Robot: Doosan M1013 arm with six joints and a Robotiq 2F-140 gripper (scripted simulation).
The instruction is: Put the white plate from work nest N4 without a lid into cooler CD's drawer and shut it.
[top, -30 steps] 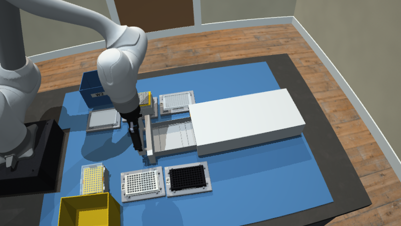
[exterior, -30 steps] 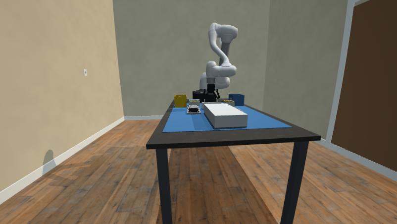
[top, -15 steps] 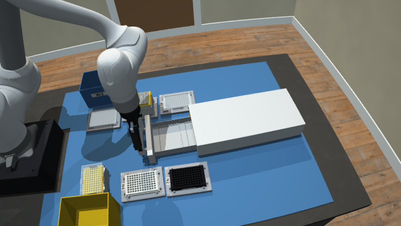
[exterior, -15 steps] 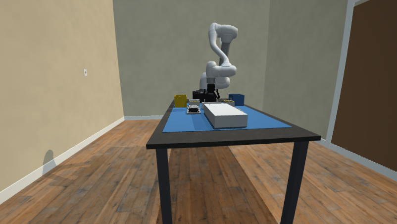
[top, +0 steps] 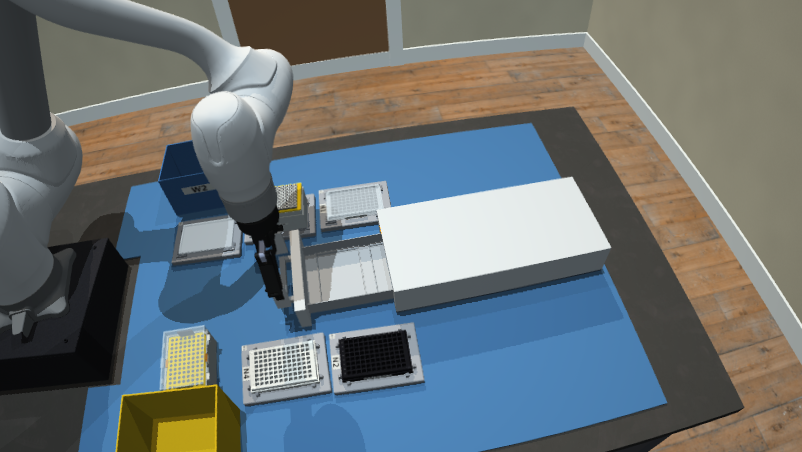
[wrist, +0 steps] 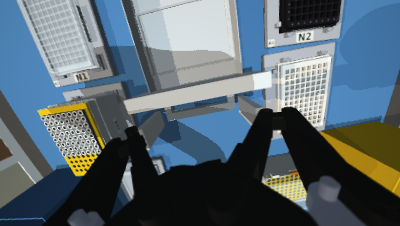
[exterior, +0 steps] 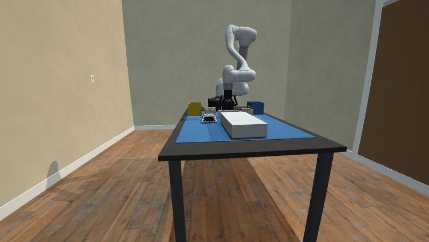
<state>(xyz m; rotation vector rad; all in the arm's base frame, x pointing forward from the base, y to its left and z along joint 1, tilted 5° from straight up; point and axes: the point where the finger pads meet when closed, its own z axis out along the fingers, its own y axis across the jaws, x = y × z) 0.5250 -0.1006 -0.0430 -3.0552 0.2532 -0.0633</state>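
The white plate (top: pixel 284 366) lies without a lid in nest N4 at the front of the blue mat; it also shows in the wrist view (wrist: pixel 303 87). The white cooler CD (top: pixel 491 238) has its drawer (top: pixel 347 274) pulled out toward the arm's base, and the drawer's floor is empty. The bar handle (top: pixel 296 275) runs across the drawer's front; in the wrist view the bar handle (wrist: pixel 197 93) lies just beyond my fingertips. My gripper (top: pixel 273 280) hangs just on the base side of the handle, open and empty, fingers apart (wrist: pixel 202 125).
A black plate in nest N2 (top: pixel 376 354) lies right of N4. A yellow tip box (top: pixel 185 359) and a yellow bin (top: pixel 176 419) stand at the front left. A blue bin (top: pixel 185 179), a lidded plate (top: pixel 206 237), another tip box (top: pixel 289 199) and nest N1 (top: pixel 353 203) stand behind the drawer.
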